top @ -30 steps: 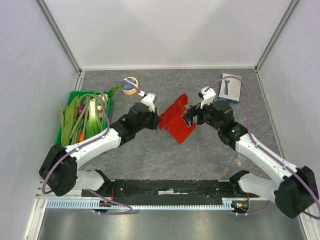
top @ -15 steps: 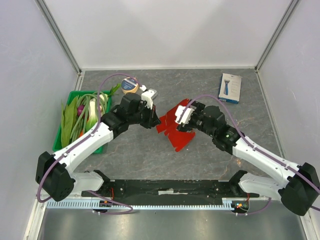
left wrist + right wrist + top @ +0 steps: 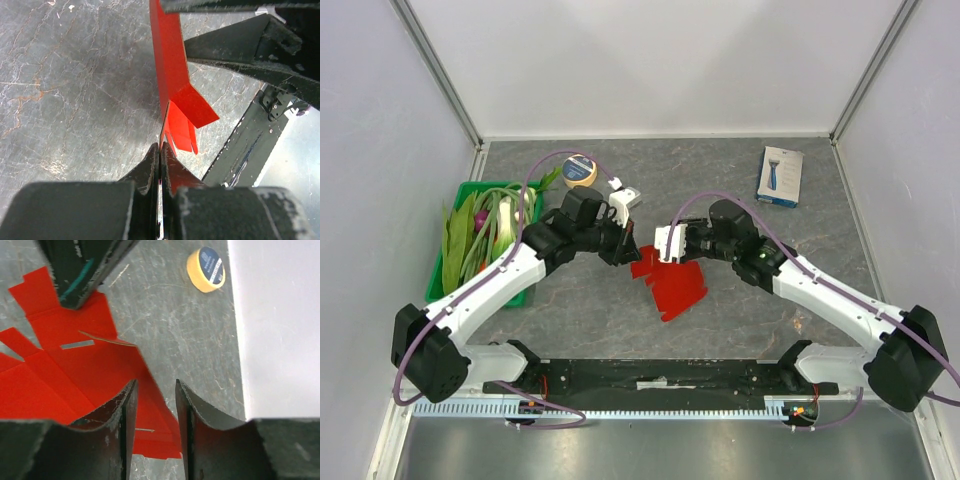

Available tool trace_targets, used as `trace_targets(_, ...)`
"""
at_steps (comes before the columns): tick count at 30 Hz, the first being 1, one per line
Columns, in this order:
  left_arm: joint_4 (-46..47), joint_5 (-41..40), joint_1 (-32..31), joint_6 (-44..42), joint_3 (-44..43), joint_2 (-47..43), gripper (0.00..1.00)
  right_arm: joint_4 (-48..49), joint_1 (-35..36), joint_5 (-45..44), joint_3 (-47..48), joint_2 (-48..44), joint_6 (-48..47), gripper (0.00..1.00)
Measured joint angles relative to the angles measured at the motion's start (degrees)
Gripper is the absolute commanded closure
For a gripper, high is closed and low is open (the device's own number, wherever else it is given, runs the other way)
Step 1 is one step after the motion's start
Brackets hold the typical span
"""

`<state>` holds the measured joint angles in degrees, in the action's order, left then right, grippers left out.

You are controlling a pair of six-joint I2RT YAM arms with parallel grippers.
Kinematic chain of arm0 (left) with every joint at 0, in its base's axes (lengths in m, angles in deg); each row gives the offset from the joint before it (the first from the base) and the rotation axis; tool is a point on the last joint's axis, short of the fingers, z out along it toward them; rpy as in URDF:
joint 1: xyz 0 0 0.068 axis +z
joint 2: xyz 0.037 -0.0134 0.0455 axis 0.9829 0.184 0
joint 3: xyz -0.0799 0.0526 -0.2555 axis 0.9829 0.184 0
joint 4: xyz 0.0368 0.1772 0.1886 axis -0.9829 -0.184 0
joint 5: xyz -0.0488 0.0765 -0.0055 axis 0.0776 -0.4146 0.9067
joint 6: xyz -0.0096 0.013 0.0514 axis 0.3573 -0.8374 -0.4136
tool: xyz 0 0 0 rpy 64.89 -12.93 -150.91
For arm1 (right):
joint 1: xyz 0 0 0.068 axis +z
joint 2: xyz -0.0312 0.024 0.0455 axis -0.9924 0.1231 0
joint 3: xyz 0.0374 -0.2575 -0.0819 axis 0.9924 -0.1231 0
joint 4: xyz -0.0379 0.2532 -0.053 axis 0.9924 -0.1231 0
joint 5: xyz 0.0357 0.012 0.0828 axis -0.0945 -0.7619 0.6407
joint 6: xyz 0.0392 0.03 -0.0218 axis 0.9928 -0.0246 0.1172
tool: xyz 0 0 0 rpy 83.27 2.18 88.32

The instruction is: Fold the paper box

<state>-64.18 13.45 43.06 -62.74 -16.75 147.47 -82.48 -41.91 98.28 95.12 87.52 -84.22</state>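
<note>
Now, with my left gripper pinching the glossy red cardboard box blank mid-fold, my half-open right gripper needs to clamp a panel.

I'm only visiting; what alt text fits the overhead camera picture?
On a grey table, a robot's left gripper pinches the edge of a red paper box while its right gripper hangs open over it. A green tray of vegetables sits left, a tape roll and a white-and-blue box behind.
</note>
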Motion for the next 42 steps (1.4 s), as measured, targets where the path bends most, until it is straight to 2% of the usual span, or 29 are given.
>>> trace_targets(4,-1.0,0.5,0.0,-1.3,-0.6,0.0,0.98,-1.6,-0.2,3.1,0.0,0.7,-0.4,0.58)
trace_targets(6,-1.7,0.6,0.0,-2.0,-1.1,0.0,0.98,-2.1,-0.4,4.3,0.0,1.1,-0.5,0.60)
trace_targets(9,-2.6,0.7,0.0,-3.5,-1.6,0.0,0.98,-2.3,-0.8,5.6,0.0,1.2,-0.9,0.73)
trace_targets(13,-4.4,0.1,0.0,-4.7,-2.7,0.0,0.97,-2.4,-1.1,6.4,0.0,1.3,-0.7,0.95)
trace_targets(14,-4.5,-0.3,0.0,-4.9,-3.0,0.0,0.94,-2.5,-1.1,6.5,0.0,1.3,-0.6,0.99)
trace_targets(16,-4.5,-0.9,0.2,-4.9,-3.6,0.0,0.68,-3.1,-1.2,6.7,0.0,1.3,0.2,1.00)
trace_targets(17,-4.3,-1.3,0.3,-4.7,-3.8,0.0,0.59,-3.6,-1.2,6.7,0.0,1.4,1.0,1.00)
trace_targets(18,-4.1,-2.0,0.3,-4.2,-3.9,0.0,0.46,-4.0,-1.2,6.7,0.0,1.6,1.9,1.00)
trace_targets(19,-4.0,-2.4,0.3,-3.8,-3.9,-0.1,0.40,-4.1,-1.2,6.5,0.0,1.8,3.7,1.00)
trace_targets(21,-2.9,-4.8,0.3,-1.7,-3.2,-0.9,0.34,-4.9,-1.2,5.4,0.3,2.4,7.2,1.00)
trace_targets(24,0.7,-10.3,0.3,2.8,2.3,-6.5,0.30,-6.8,-1.9,2.1,1.7,3.6,13.4,1.00)
trace_targets(26,3.1,-14.4,0.3,6.9,7.5,-12.3,0.34,-7.8,-2.5,0.2,2.4,4.3,16.7,1.00)
trace_targets(27,4.9,-16.3,0.4,9.3,10.4,-15.3,0.48,-8.2,-2.7,-0.8,2.5,4.5,18.6,1.00)
trace_targets(28,6.7,-18.0,0.4,11.6,13.0,-17.8,0.54,-8.5,-3.1,-1.8,2.5,4.7,20.5,1.00)
trace_targets(30,10.9,-21.0,0.5,16.5,18.1,-21.3,0.59,-9.1,-4.1,-3.5,2.5,5.5,24.9,1.00)
trace_targets(32,15.2,-22.1,0.6,19.6,21.9,-21.7,0.59,-9.3,-5.1,-4.4,2.5,6.5,28.7,1.00)
trace_targets(35,21.8,-21.9,0.6,22.3,25.1,-17.1,0.54,-9.6,-7.5,-4.7,2.6,8.7,34.2,1.00)
trace_targets(42,29.4,-20.1,0.7,22.5,21.3,1.2,0.50,-10.6,-12.1,-1.3,3.6,13.9,40.2,1.00)
